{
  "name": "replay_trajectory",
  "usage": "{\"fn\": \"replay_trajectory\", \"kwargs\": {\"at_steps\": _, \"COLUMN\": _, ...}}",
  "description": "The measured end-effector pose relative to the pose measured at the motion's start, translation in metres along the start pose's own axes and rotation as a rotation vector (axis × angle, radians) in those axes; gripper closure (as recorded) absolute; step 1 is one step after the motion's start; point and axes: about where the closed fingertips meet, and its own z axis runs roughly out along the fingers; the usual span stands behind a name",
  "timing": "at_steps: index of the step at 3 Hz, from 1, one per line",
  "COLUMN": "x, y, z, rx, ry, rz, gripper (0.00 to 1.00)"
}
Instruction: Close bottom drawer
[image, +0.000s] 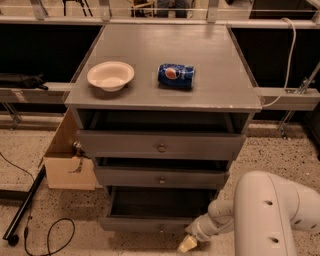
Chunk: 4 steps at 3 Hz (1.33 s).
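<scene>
Far left: tan cardboard box (67, 167) beside the cabinet, off the drawer's path. Centre, lowest: grey flat-fronted wooden bottom drawer (135, 223) pulled well out, dark interior exposed; closing not done, full push left. Just right of its front edge, near the floor: cream-tipped gripper (189, 243), state impossible to tell. Straight inward travel apparently unobstructed.

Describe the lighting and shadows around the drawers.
Camera view: the cabinet top is evenly lit; the open bottom drawer holds deep shadow inside; the gripper, pale and lit, sits at that drawer's front, low in the picture.
</scene>
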Motion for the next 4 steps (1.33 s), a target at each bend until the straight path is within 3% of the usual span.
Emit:
{"fn": "replay_trajectory", "kwargs": {"at_steps": 2, "x": 0.0, "y": 0.0, "z": 0.0, "rx": 0.0, "ry": 0.0, "rz": 0.0, "gripper": 0.76}}
{"fn": "replay_trajectory", "kwargs": {"at_steps": 3, "x": -0.021, "y": -0.019, "z": -0.014, "rx": 0.04, "ry": 0.001, "rz": 0.016, "gripper": 0.73}}
{"fn": "replay_trajectory", "kwargs": {"at_steps": 4, "x": -0.031, "y": -0.022, "z": -0.026, "rx": 0.02, "ry": -0.061, "rz": 0.038, "gripper": 0.49}}
